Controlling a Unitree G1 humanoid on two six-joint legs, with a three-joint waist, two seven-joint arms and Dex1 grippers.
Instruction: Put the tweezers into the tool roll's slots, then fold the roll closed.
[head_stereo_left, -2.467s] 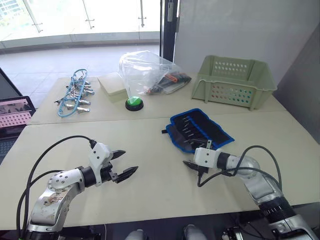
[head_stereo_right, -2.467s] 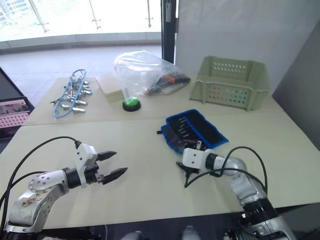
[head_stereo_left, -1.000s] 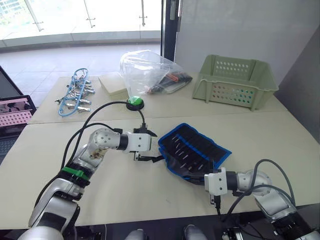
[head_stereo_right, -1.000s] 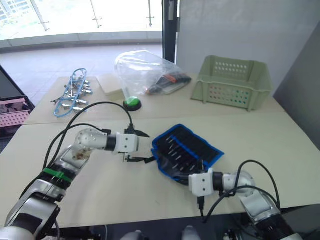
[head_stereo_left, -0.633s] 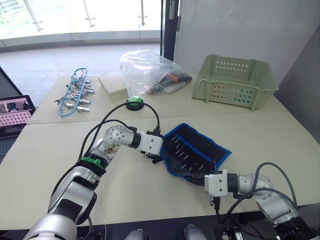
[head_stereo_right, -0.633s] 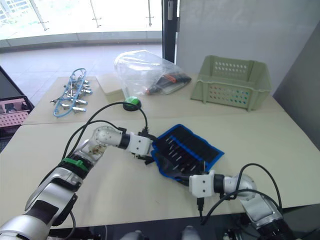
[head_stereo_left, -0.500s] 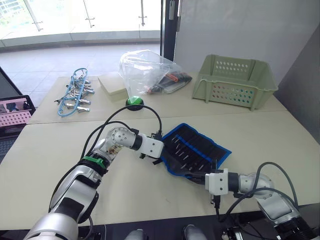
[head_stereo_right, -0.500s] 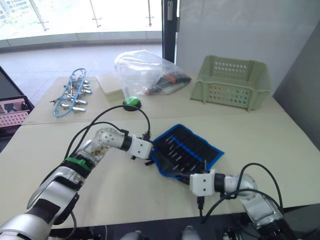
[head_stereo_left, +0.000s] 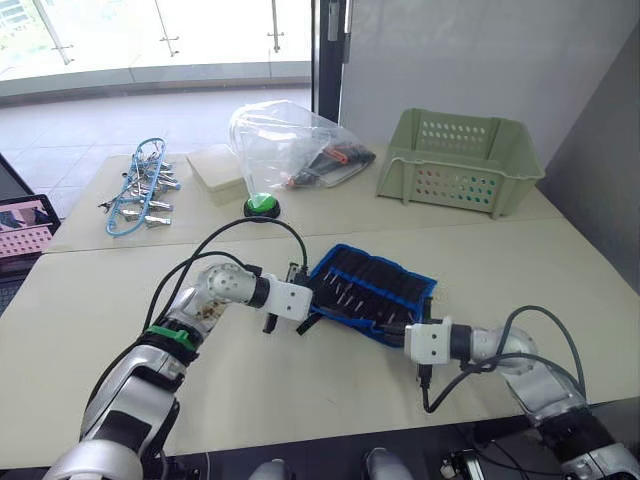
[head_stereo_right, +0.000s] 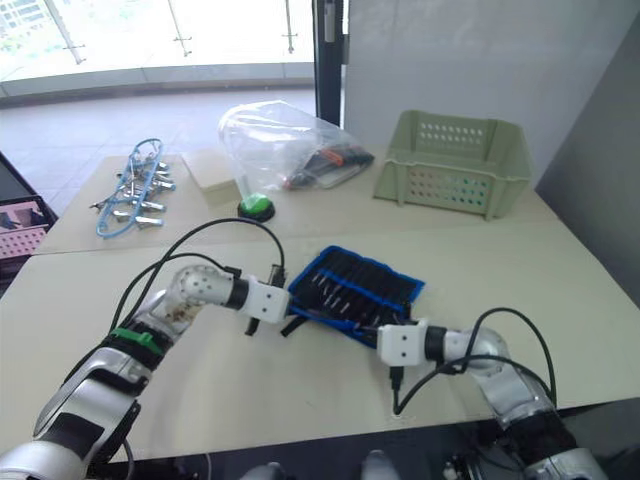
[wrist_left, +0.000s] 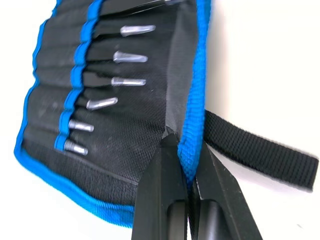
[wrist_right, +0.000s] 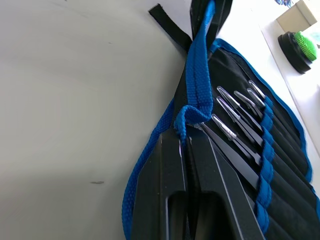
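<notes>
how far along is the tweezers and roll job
Loading looks done: the tweezers sit in the slots of the tool roll. In hand: the left gripper and right gripper each have their jaws pinched on the roll's blue near edge, at opposite ends. Left: folding it over; the roll lies open and its strap is loose.

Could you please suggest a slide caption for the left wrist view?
Left gripper pinching the blue-edged rim of the open tool roll, tweezers seated in its slots.
</notes>
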